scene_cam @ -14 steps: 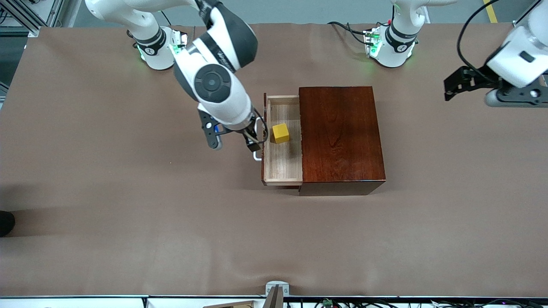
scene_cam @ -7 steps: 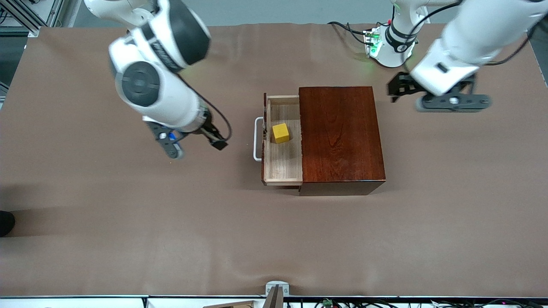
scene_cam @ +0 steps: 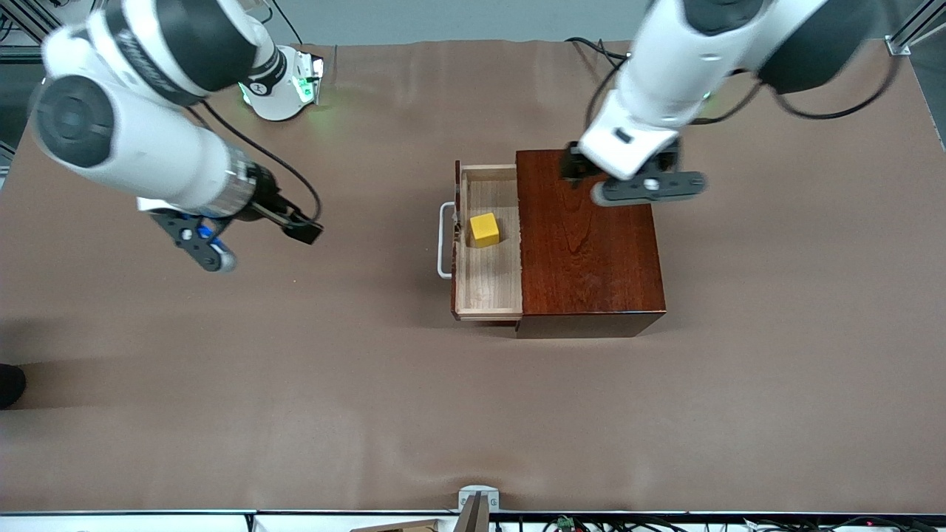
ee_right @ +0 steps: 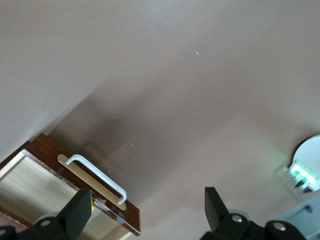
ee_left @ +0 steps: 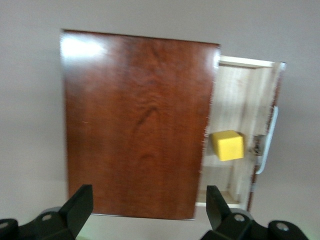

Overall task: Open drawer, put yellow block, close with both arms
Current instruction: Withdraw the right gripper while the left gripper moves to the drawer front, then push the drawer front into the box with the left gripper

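The right gripper (scene_cam: 251, 240), fingers spread, has backed away from the drawer (scene_cam: 488, 277); the left gripper (scene_cam: 635, 181), also open, has arrived over the box (scene_cam: 591, 251). The block (scene_cam: 485, 229) sits inside, so reaching for it probably comes next.

A robotics lab: two white robot arms, one (scene_cam: 140, 140) and the other (scene_cam: 665, 66), stand bolted along one edge of a table (scene_cam: 222, 384) wrapped in brown sheeting, with cables (scene_cam: 591, 48) trailing from a green-lit base (scene_cam: 284, 85) and aluminium framing (scene_cam: 22, 22) at a corner.
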`<move>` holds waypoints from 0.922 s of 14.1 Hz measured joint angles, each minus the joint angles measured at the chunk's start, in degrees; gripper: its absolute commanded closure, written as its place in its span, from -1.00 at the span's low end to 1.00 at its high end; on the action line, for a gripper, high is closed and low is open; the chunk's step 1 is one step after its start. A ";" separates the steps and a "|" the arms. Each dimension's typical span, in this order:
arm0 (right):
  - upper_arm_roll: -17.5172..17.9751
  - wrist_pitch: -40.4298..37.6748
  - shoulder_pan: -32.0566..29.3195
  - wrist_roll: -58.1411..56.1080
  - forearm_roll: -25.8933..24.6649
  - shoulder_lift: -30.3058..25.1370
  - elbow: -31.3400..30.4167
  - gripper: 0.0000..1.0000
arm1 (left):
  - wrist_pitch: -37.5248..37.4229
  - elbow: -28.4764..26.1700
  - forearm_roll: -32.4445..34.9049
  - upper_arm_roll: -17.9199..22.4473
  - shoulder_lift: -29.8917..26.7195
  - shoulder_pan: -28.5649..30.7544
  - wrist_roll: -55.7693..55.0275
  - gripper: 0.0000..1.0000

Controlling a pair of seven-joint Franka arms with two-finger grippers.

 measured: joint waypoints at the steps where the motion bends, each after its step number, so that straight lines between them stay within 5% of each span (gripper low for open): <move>1: 0.00 -0.88 -1.27 -3.47 -0.12 -0.78 0.02 -1.00 | 1.49 0.06 0.00 0.07 1.08 -1.97 -2.58 -1.00; 9: 0.02 -4.17 -9.16 -25.78 -2.70 -6.90 0.04 -1.00 | 12.39 7.16 4.76 1.39 14.23 -15.58 -24.90 -1.00; 13: 1.46 -5.48 -14.21 -33.94 -3.16 -9.90 0.00 -1.00 | 20.30 8.05 4.94 9.90 18.51 -26.04 -33.78 -1.00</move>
